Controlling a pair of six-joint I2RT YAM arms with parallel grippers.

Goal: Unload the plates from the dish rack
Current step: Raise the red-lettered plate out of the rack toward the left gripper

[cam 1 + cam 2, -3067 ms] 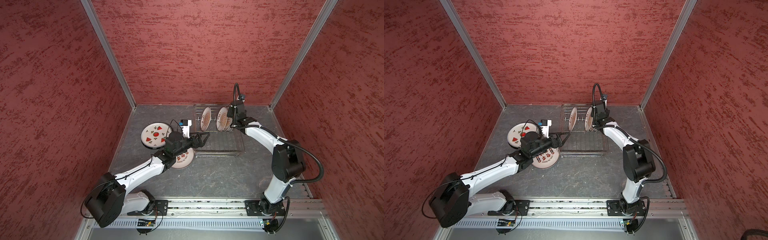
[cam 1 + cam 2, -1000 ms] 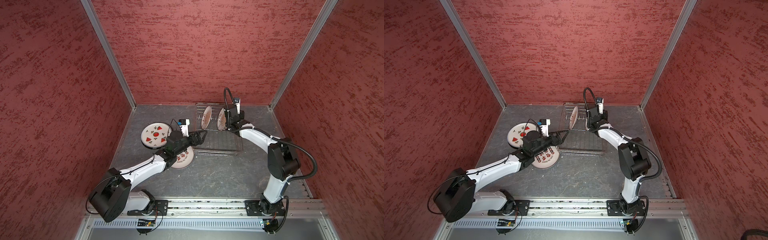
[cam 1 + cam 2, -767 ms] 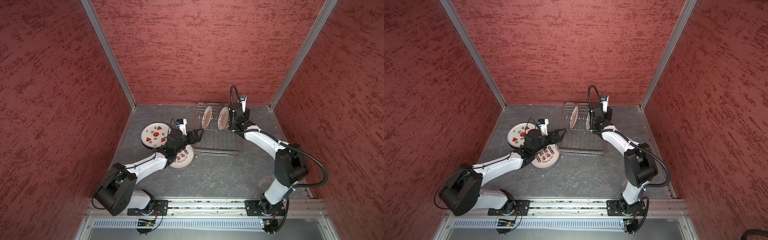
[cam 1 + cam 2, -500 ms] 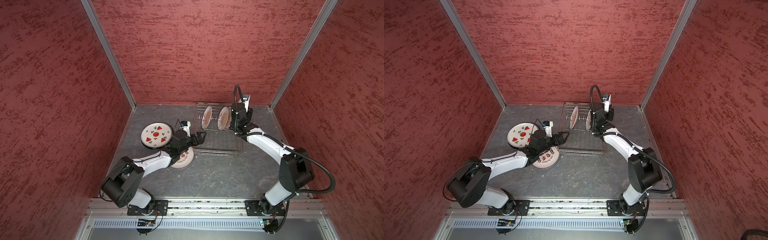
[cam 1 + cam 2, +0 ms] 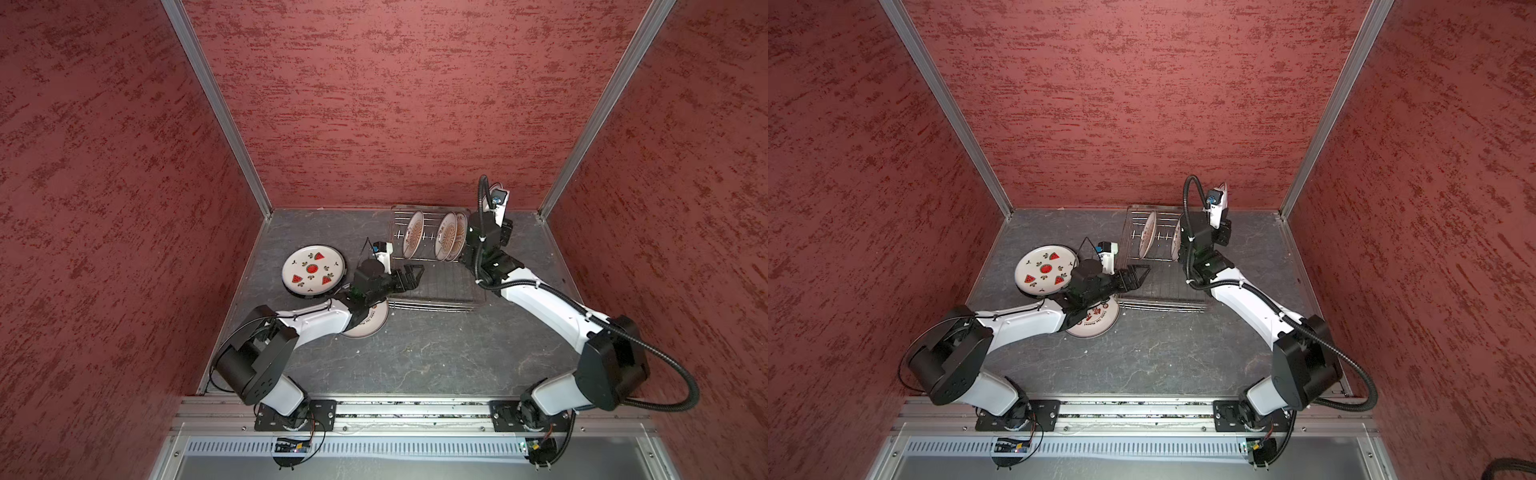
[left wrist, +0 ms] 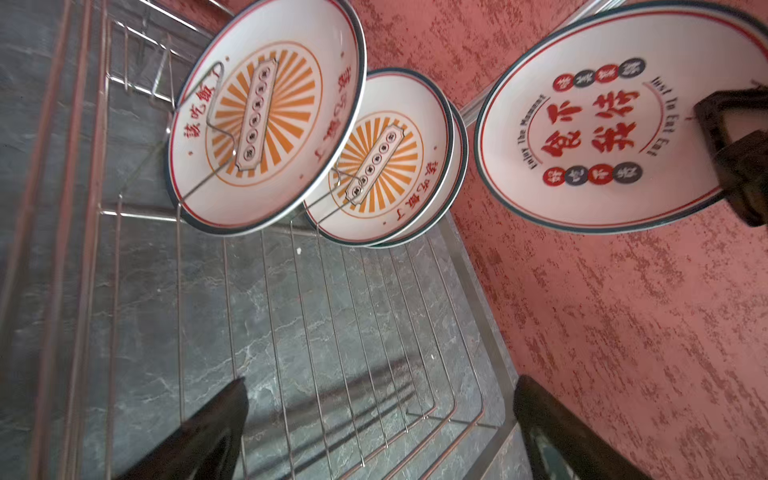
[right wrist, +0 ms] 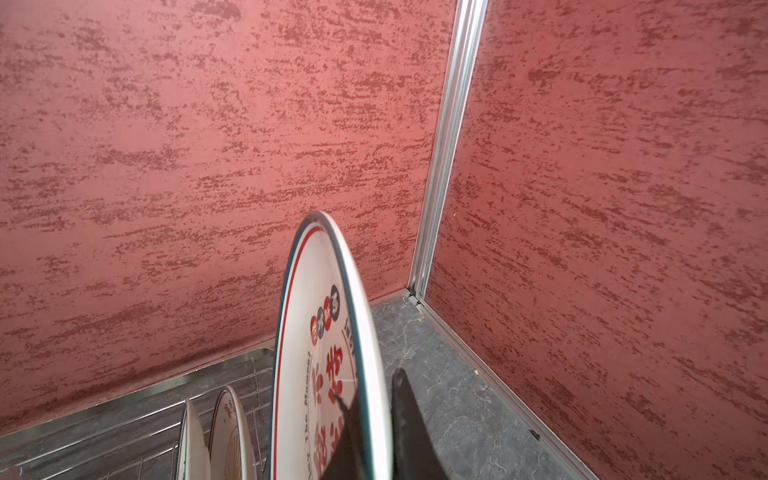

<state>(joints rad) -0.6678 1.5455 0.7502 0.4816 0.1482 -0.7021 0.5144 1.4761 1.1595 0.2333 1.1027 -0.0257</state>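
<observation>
Left tool (image 5: 413, 277): jaws wide, empty, over the near part of the silver wire dish rack (image 5: 436, 305).
Rack: white orange-sunburst plates (image 6: 266, 116) upright between prongs.
Right tool (image 7: 374, 415): clamped on the rim of the white red-character plate (image 6: 582, 120), held upright at the rack's right end.
Handling: likely stiff, glazed-slick, breakable; grip the rim edge-on.

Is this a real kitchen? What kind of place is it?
Probably a robot test booth, not a kitchen: red walls box in a grey tabletop, robot arms are mounted on a rail, and there is only a dish rack with plates.
</observation>
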